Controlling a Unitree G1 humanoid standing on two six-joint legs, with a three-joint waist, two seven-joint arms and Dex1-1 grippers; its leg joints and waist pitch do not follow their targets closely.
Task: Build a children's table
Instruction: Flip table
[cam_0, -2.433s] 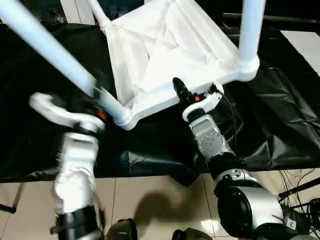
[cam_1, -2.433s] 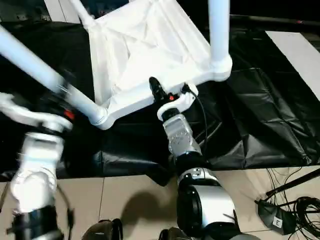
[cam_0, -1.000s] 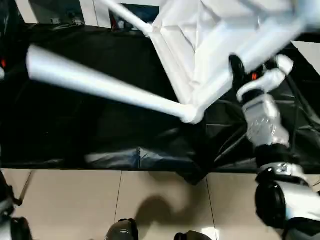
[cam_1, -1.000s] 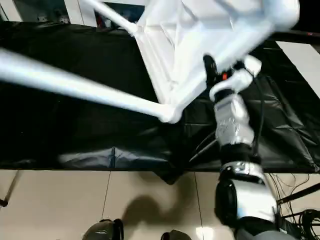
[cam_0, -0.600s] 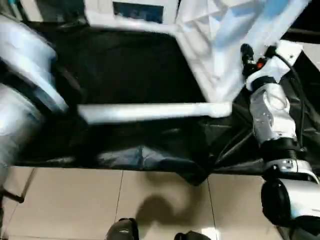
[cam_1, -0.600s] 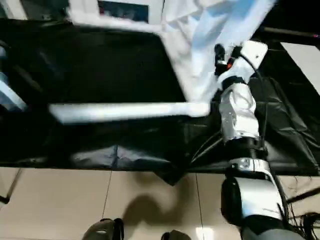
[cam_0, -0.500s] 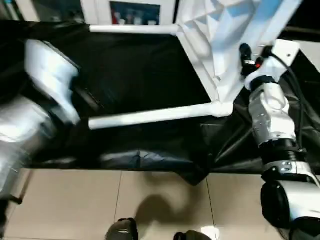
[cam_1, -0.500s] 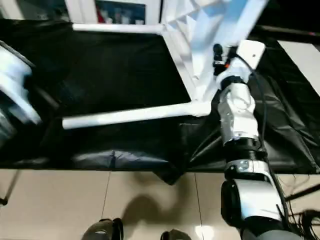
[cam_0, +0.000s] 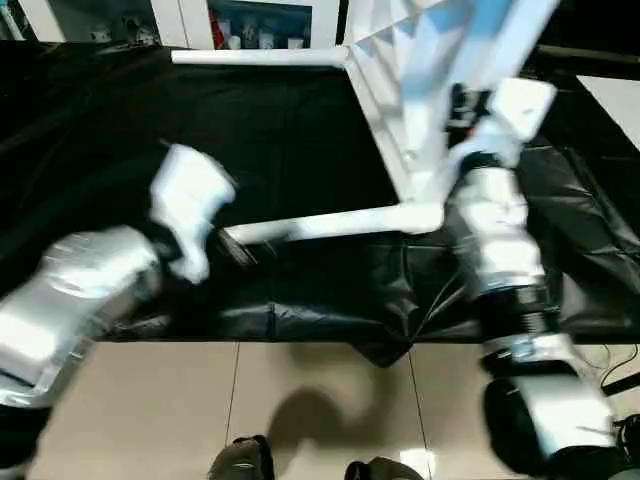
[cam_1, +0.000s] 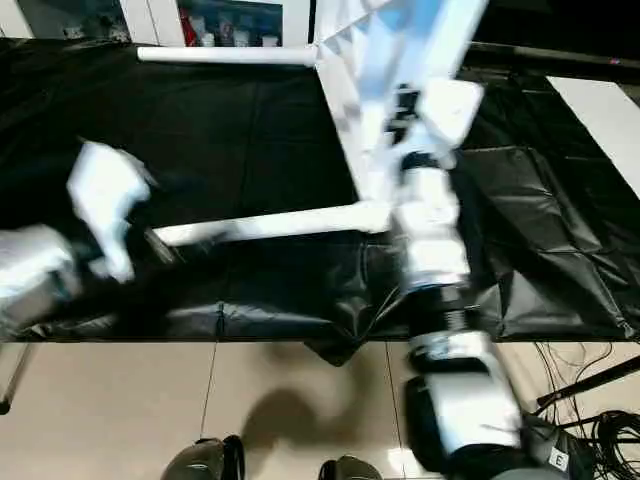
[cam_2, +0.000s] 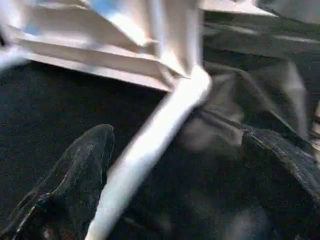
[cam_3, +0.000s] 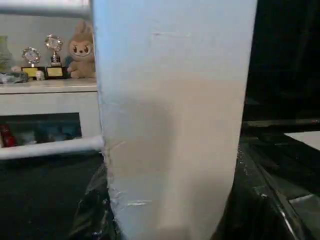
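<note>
- Leg (cam_0: 330, 222) nearest the robot is lying almost level over the black sheet (cam_0: 280, 130), its long axis running crosswise from the tabletop's near corner out toward the robot's left side.
- Left gripper (cam_0: 240, 248) is sitting right at that leg's free end, fingers spread wide; in the left wrist view the tube is passing just beside one black finger (cam_2: 80, 175), and I cannot tell whether they are touching.
- Tabletop (cam_0: 420, 70) is standing tipped on edge, ribbed underside facing the left arm.
- Right gripper (cam_0: 462, 105) is pressing against the tabletop's edge, half closed, apparently pinching it.
- Left arm is looking nearer to the free leg end, so any push or grasp there is likely falling to it.
- Counting: one tabletop, three legs showing, the second (cam_0: 260, 56) lying level at the far side and the third (cam_0: 525, 35) high up in the right wrist view; two grippers.
</note>
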